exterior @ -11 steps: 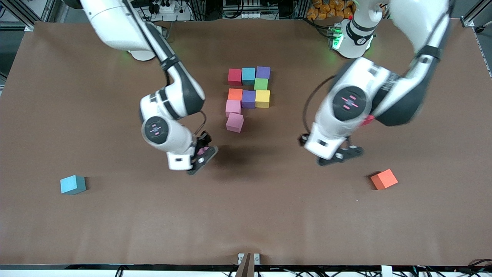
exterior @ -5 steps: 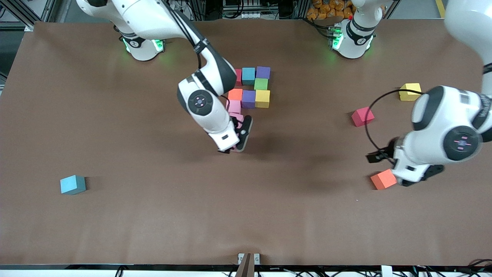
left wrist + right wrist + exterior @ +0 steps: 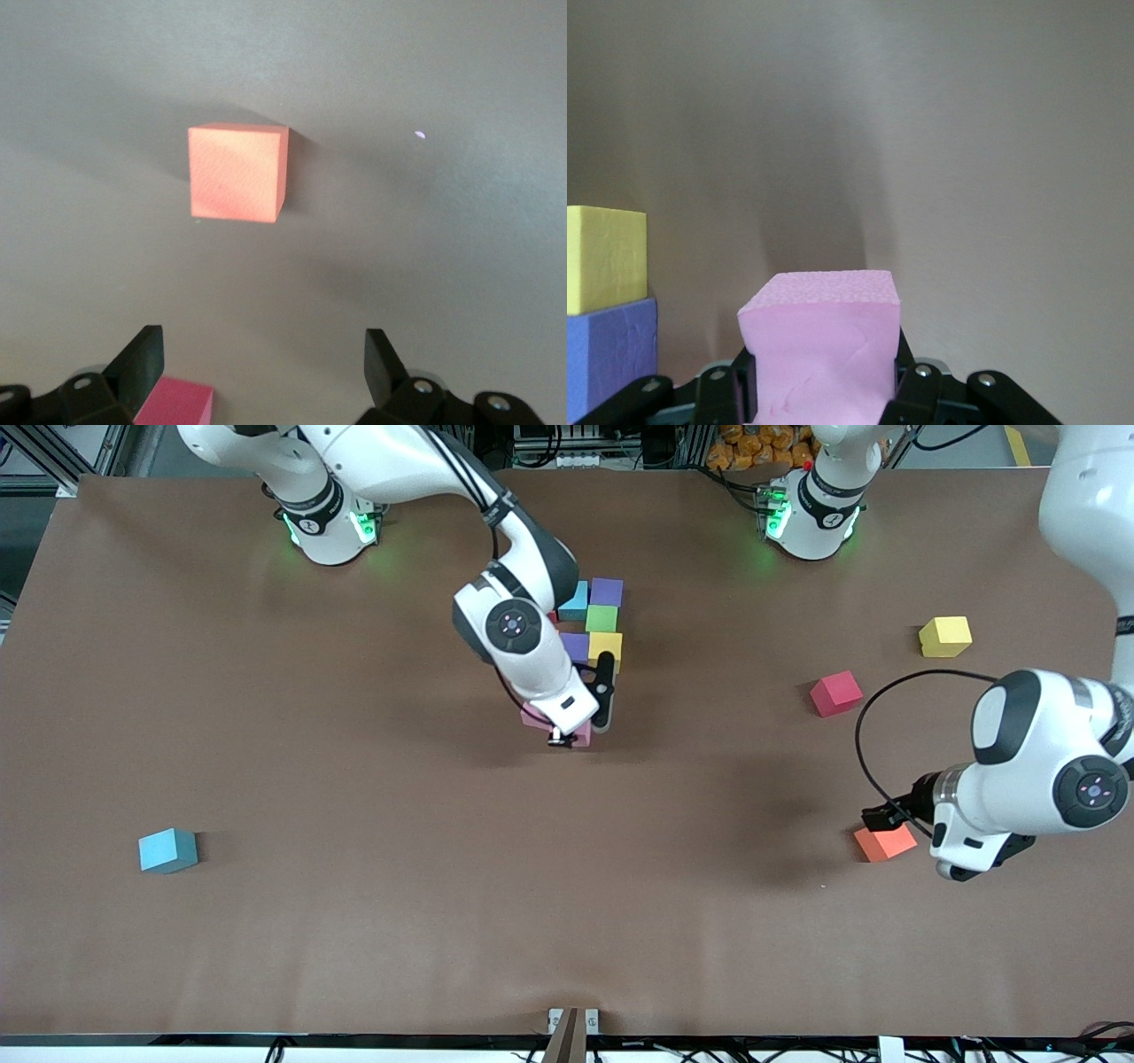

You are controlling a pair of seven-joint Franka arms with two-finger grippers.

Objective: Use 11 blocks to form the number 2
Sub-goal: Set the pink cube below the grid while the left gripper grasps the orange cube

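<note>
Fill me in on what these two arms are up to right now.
They are laying coloured foam cubes into a blocky figure at the table's middle. The right end effector is shut on a pink cube, right at the figure's edge nearest the front camera. The left end effector hangs open over an orange cube toward the left arm's end of the table. A red cube, a yellow cube and a light blue cube lie loose.

Orange block (image 3: 236,172) on brown table (image 3: 443,221), left claw (image 3: 261,363) spread wide, red block (image 3: 177,403) beside one finger
</note>
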